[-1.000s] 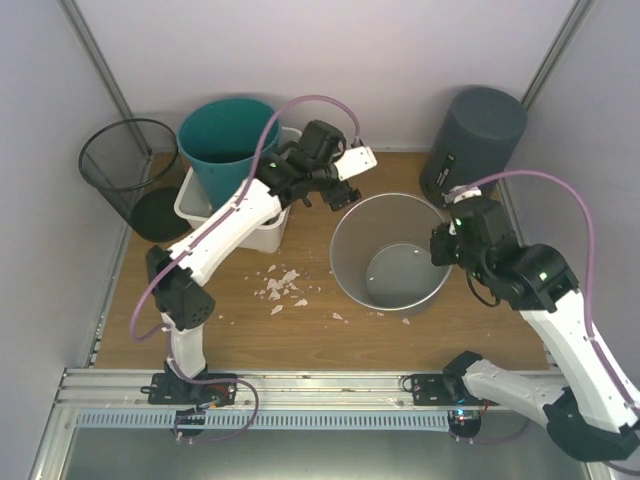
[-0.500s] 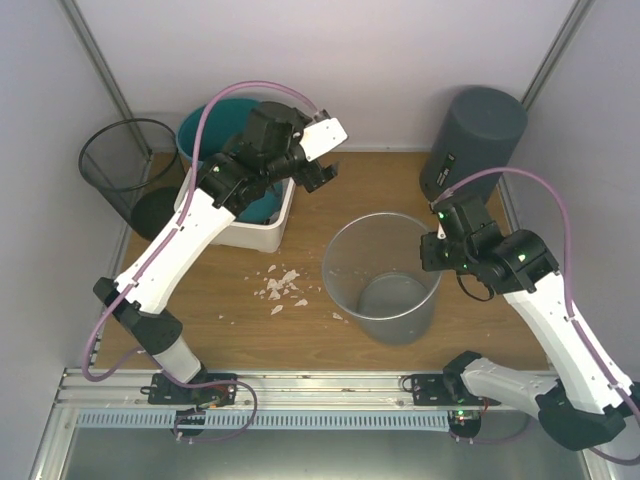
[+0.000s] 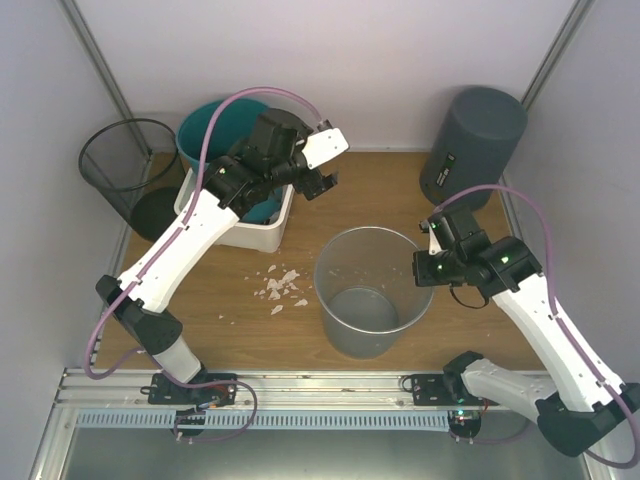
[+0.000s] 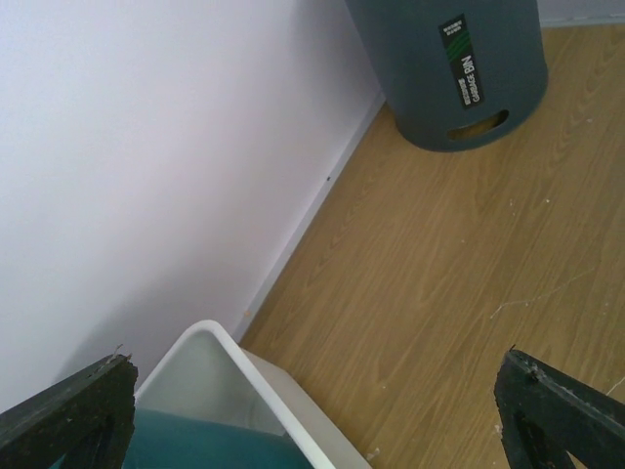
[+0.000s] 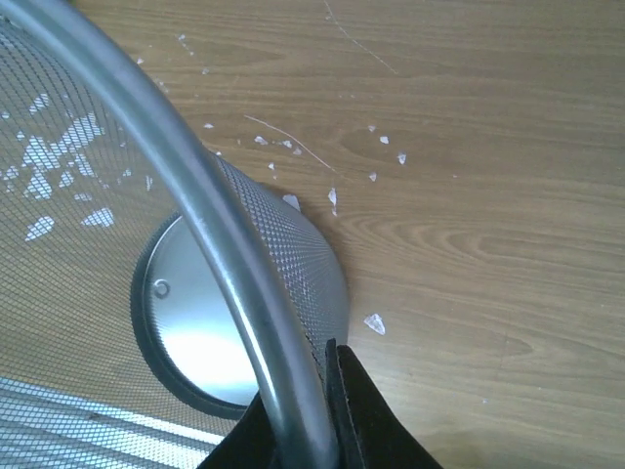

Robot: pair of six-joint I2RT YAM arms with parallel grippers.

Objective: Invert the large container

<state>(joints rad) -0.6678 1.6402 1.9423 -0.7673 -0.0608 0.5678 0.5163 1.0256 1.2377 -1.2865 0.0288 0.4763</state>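
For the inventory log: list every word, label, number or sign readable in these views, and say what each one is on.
Sticker on the dark grey bin: a green mark and white lettering running sideways, too blurred to read.
No text shows on the silver mesh bin, teal bucket, white tub or black mesh basket.

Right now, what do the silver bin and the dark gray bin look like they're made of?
Silver bin: metal, it seems; fine see-through mesh wall, solid shiny rim and base disc. Gray bin: probably plastic; smooth matte wall with a molded handle slot and a printed label.
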